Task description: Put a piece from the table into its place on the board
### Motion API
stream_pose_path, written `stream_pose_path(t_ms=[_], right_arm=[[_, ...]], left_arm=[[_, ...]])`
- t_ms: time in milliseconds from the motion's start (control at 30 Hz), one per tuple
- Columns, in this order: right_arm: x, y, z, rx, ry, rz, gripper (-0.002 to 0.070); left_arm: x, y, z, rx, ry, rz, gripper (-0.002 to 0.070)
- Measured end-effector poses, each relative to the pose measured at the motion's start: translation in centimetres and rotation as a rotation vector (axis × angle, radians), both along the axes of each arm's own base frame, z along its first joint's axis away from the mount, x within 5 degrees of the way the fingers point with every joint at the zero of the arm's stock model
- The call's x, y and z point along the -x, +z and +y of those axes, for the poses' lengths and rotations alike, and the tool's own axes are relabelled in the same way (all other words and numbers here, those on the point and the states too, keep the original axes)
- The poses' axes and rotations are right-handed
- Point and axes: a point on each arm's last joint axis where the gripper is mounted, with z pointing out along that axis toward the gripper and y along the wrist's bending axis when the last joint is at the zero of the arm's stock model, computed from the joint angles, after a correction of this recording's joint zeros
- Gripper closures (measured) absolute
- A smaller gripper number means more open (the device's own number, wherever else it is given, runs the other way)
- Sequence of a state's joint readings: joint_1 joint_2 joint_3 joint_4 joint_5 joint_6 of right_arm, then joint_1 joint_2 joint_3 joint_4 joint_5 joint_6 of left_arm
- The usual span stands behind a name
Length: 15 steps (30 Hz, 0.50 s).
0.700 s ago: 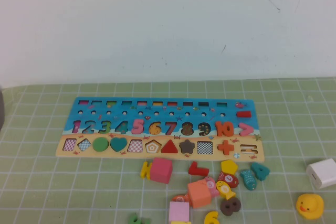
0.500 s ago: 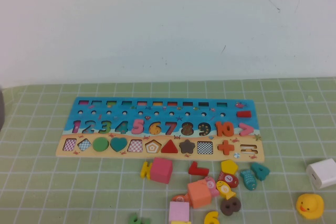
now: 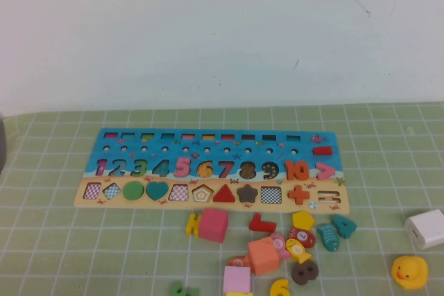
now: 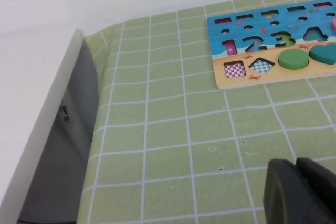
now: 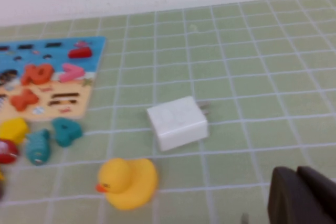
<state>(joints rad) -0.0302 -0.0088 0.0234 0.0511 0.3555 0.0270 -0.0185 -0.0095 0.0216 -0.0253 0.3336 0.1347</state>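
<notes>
The board (image 3: 222,149) lies across the middle of the green checked mat, blue numeral row above, tan shape strip below. Its left end shows in the left wrist view (image 4: 239,81), its right end in the right wrist view (image 5: 79,109). The piece, a yellow numeral 6 (image 3: 279,288), lies flat at the near edge of the high view, partly cut off, below the board. Neither arm shows in the high view. My left gripper (image 4: 295,161) is shut and empty over bare mat, near the board's left end. My right gripper (image 5: 297,170) is shut and empty over the mat near the duck.
Loose pieces lie in front of the board: a pink cube (image 3: 214,224), a red piece (image 3: 261,224), a yellow pentagon (image 3: 302,220), a teal 4 (image 3: 343,225), a brown 8 (image 3: 304,272). A white charger (image 3: 424,228) and yellow duck (image 3: 408,272) sit at the right. A grey-white box (image 4: 58,145) borders the mat's left.
</notes>
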Motion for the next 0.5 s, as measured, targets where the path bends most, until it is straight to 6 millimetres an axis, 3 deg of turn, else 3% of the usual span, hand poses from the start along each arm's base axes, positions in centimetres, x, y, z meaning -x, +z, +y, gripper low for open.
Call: stream_pose_path(t_ms=[133,300,367,500], right_arm=[[0.0,0.2,0.9,-0.287,0.007,-0.006,0.0678],[0.0,1.2,2.4,-0.874,0.018,-0.011,0.0678],[-0.1,1.5,2.5,-0.964,0.017,-0.027,0.0678],[-0.2,1.9,2.3,-0.974,0.01,-0.075,0.0678]], left_arm=[[0.0,0.0,0.0,-0.008,0.001,0.0,0.0676],[0.0,0.0,0.0,-0.015,0.001,0.0,0.0676],[0.0,0.0,0.0,-0.015,0.001,0.0,0.0676],[0.0,0.0,0.1,-0.017,0.001,0.0,0.0676]])
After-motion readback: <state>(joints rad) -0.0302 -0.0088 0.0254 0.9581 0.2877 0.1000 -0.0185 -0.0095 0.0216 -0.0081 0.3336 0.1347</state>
